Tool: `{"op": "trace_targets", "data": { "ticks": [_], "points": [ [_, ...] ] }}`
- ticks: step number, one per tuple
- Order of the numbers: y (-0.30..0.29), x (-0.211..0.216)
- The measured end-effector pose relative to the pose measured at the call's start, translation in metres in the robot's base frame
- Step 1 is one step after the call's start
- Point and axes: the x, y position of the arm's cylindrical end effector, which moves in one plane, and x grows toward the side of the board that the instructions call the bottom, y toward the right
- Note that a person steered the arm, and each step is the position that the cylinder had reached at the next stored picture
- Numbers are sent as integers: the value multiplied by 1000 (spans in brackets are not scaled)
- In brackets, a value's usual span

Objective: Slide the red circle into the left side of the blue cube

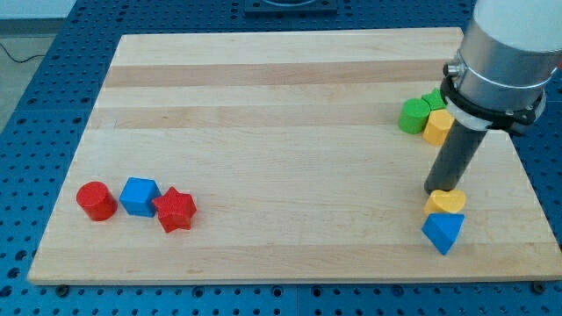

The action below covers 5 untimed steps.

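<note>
The red circle [96,200] lies near the board's lower left corner. The blue cube [139,196] sits just to its right with a small gap between them. A red star [176,210] touches the blue cube's right side. My tip [436,190] is far off at the view's right, just above a yellow heart-shaped block [445,203], nowhere near the red circle.
A blue triangle [443,232] lies right below the yellow heart. A green cylinder [412,115], another green block [433,99] and a yellow block [437,126] cluster at the upper right, partly behind the arm. The wooden board [281,105] ends close to these.
</note>
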Motion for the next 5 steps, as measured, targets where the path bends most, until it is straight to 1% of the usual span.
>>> {"op": "trace_targets", "data": {
  "ticks": [1,2,3,5],
  "points": [
    [-2,-3],
    [-25,-25],
    [-59,-41],
    [-62,-42]
  ]
}}
